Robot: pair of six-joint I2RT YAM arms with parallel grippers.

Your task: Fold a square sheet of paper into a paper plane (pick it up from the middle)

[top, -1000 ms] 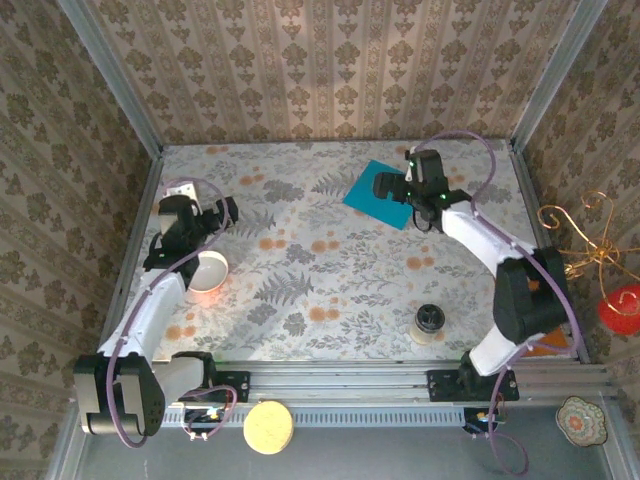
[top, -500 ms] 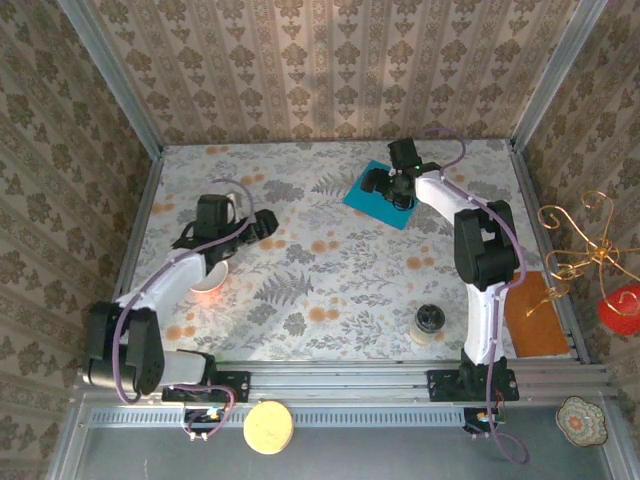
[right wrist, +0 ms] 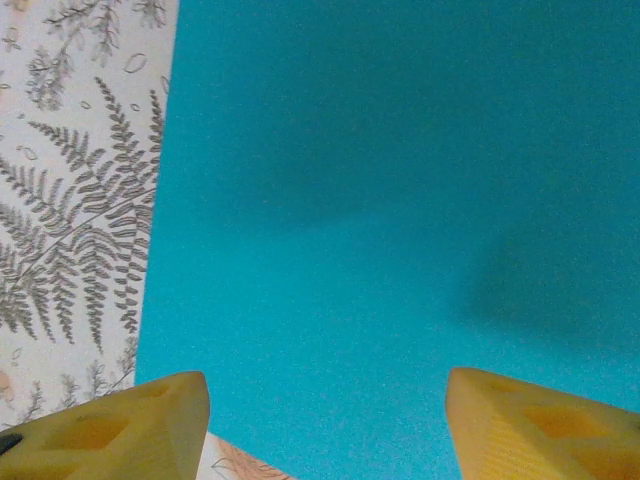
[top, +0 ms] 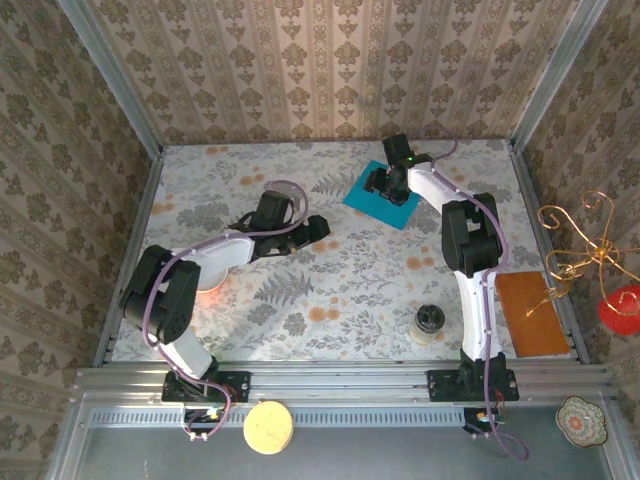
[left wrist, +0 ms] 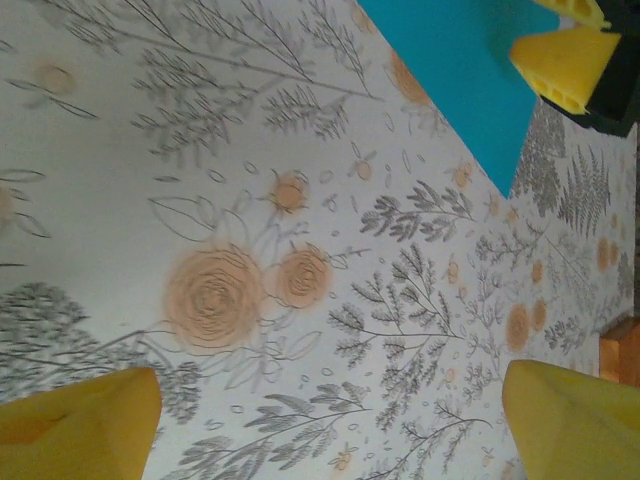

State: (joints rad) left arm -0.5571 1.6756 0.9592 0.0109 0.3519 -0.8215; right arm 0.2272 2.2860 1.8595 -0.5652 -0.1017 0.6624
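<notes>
- The table (top: 350,290) and its floral cloth look just as they did a second ago.
- My left arm (top: 215,255) has swung away from the left edge. It now reaches across the middle of the table toward the far right.
- My right arm (top: 470,240) has folded in close, which uncovers the brown sheet (top: 533,313) lying at the right edge.
- The sheet (top: 380,195) has not moved. It lies flat and unfolded on the far part of the table, right of centre.
- My left gripper (top: 318,230) has come near the sheet's near-left side but remains apart from it. Its jaws are spread wide with nothing between them. In the left wrist view its fingers (left wrist: 80,420) hang over bare cloth, and the teal corner lies ahead.
- My right gripper (top: 375,183) has drawn in over the left part of the sheet. Its jaws are spread and pinch nothing. In the right wrist view the fingertips (right wrist: 110,430) stand apart with flat teal paper beneath them. I cannot tell whether they touch it.
</notes>
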